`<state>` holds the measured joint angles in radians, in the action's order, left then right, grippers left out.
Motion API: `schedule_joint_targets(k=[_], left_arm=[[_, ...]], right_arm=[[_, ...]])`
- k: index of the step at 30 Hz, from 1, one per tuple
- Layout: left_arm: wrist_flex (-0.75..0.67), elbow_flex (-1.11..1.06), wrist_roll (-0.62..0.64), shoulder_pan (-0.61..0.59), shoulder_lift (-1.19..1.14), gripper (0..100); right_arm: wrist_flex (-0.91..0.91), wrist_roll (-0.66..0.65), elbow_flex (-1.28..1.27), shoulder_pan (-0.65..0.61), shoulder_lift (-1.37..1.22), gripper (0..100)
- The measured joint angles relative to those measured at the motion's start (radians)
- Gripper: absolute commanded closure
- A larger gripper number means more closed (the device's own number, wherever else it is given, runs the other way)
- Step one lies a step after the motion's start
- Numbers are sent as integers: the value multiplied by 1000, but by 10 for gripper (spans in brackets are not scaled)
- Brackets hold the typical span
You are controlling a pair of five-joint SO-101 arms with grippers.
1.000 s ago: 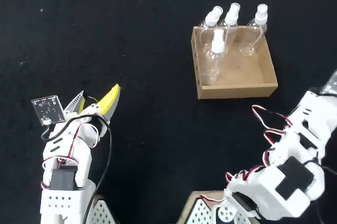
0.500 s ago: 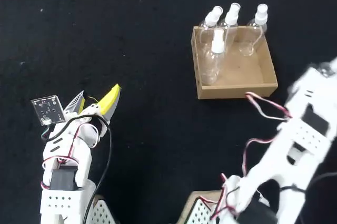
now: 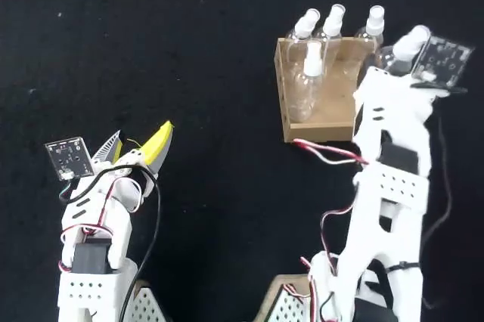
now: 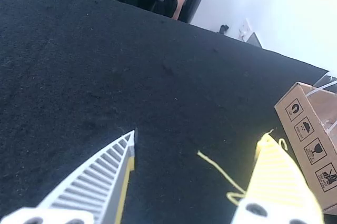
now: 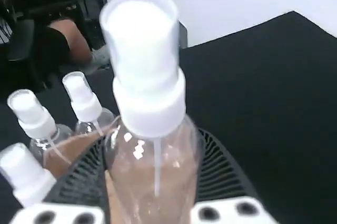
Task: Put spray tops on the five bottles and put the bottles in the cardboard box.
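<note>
My right gripper [image 3: 397, 57] is shut on a clear bottle [image 3: 393, 54] with a white spray top [image 3: 414, 37], held over the right side of the cardboard box [image 3: 318, 133]. In the right wrist view the bottle [image 5: 150, 150] stands upright between the fingers, its top [image 5: 145, 61] close to the camera. Several other capped bottles [image 3: 306, 80] stand in the box, mostly along its far wall; some appear beside the held one [image 5: 84, 103]. My left gripper [image 3: 140, 144] stands open near the front left of the table, nothing between its grey and yellow fingers [image 4: 197, 135].
Black cloth covers the table [image 3: 189, 57]. The right arm's white links and red-white wires [image 3: 325, 152] stretch from the front edge across the box's front right corner. A corner of the box [image 4: 310, 140] shows beyond the left gripper's yellow finger.
The right arm has swung from the front right of the table up to the box's right side, carrying the bottle. The left arm has not moved.
</note>
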<state>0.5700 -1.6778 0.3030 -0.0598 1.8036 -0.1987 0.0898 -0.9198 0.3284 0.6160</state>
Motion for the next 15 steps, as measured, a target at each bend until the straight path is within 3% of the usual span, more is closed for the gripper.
schedule_joint_targets(k=[7, 15], left_arm=[[0, 0, 0, 0, 0, 657], [0, 0, 0, 0, 0, 657]], right_arm=[[325, -86, -206, -8, -6, 987], [388, -114, -176, -8, -241, 987]])
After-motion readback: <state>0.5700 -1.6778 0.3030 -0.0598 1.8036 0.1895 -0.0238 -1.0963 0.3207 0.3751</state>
